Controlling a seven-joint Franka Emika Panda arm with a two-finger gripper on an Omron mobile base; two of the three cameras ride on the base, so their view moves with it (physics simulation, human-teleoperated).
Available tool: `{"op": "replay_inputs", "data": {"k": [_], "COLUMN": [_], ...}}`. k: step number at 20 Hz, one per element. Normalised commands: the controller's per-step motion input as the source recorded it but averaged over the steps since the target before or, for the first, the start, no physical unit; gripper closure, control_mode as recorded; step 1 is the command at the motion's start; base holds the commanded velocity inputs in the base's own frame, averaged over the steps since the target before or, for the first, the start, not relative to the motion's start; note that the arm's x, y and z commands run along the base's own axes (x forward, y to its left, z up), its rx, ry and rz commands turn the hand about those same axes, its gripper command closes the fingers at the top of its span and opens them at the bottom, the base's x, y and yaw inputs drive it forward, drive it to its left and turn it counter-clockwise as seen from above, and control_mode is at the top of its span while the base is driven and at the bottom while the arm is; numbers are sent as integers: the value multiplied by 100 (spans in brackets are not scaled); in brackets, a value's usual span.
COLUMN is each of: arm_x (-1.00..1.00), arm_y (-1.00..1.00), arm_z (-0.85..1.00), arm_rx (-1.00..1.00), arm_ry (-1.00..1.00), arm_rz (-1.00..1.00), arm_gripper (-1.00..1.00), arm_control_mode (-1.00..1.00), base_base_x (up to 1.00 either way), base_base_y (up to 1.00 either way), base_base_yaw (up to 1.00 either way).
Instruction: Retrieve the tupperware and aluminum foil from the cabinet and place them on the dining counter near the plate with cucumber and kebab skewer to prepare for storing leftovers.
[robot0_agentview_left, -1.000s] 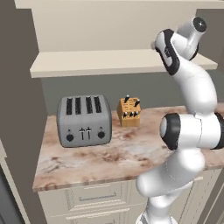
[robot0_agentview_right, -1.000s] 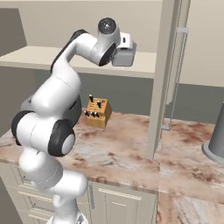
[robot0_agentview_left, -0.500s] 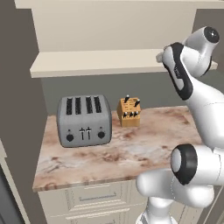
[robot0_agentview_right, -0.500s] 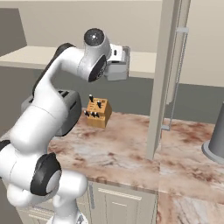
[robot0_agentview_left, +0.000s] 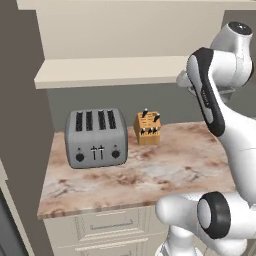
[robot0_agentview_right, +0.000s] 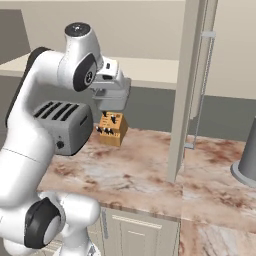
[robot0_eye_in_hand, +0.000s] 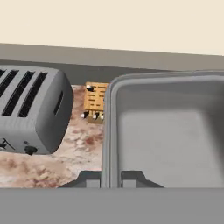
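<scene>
while clamped on the near rim of the tupperware (robot0_eye_in_hand: 170, 131), jaws pinching its thin wall, one dark tip inside and one outside, so the grey tub hangs level and open side up in the hand view. carried clear of the cabinet (robot0_agentview_left: 120, 70), out in front of its shelf board and above the marbled tabletop (robot0_agentview_left: 165, 170), probably to keep the tub from catching the shelf edge on the way out. below and to the left, toaster (robot0_eye_in_hand: 30, 111) and knife block (robot0_eye_in_hand: 95, 103) standing well apart from the tub. gripper (robot0_agentview_right: 111, 102) hanging just above the knife block in the right base view. judged: tub out, foil yet to fetch, both dining-counter placements still to do.
</scene>
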Motion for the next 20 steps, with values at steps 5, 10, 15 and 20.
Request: {"op": "replay_inputs", "data": {"k": [5,10,15,20], "arm_x": [-93,-44,-2,0], "arm_y": [21,4,14,27], "arm_z": [-87,-27,-8,-9], "arm_rx": [-3,0,0,0], "arm_ry": [-1,9,14,14], "arm_rz": [0,0,4,8], "arm_gripper": [100,100,100,100], "arm_control_mode": [-100,-100,-100,-100], "base_base_x": [0,0,0,0], "base_base_y": [0,0,0,0], "base_base_yaw": [0,0,0,0]}}
